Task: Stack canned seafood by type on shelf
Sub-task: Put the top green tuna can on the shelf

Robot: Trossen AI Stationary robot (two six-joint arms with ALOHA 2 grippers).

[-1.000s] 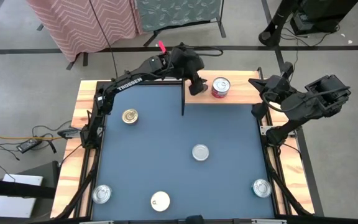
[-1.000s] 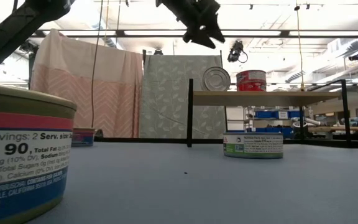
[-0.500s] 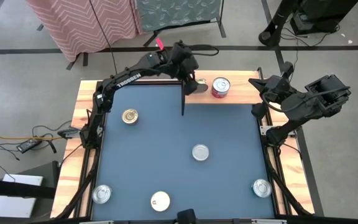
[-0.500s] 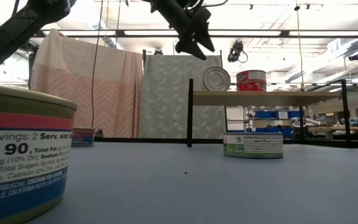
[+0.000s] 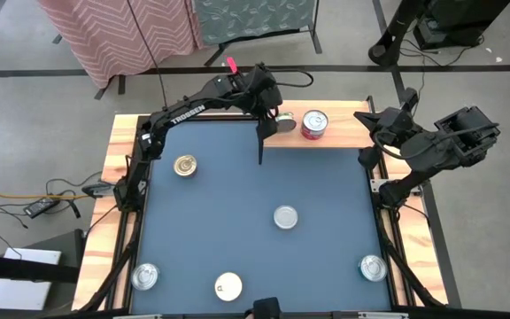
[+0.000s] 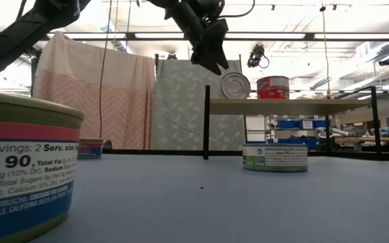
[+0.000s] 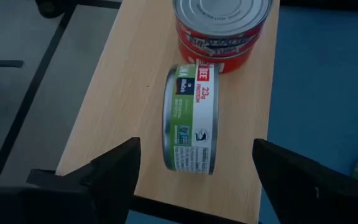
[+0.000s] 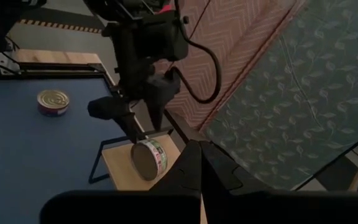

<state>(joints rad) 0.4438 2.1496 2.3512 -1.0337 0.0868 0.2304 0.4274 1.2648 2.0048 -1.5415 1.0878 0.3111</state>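
The left gripper [image 7: 194, 165] hangs with its dark fingers spread, holding nothing, above the left end of the small light-wood shelf [image 5: 339, 135] with dark metal uprights, which stands along the far edge of the blue table [image 5: 237, 186]. On that end a green-labelled round tin [image 7: 191, 118] stands on its rim, a little apart from a stack of red-labelled tins [image 7: 221, 28] beside it. Loose tins lie on the table: a gold-lidded one [image 5: 184, 165] near the left edge, a silver one [image 5: 285, 216] mid-table, a silver one [image 5: 144, 276] at the near left corner, a white-lidded one [image 5: 228, 285] at the near edge and a silver one [image 5: 373, 267] at the near right corner. The right gripper [image 5: 367, 114], fingers pressed together, waits off the shelf's right end.
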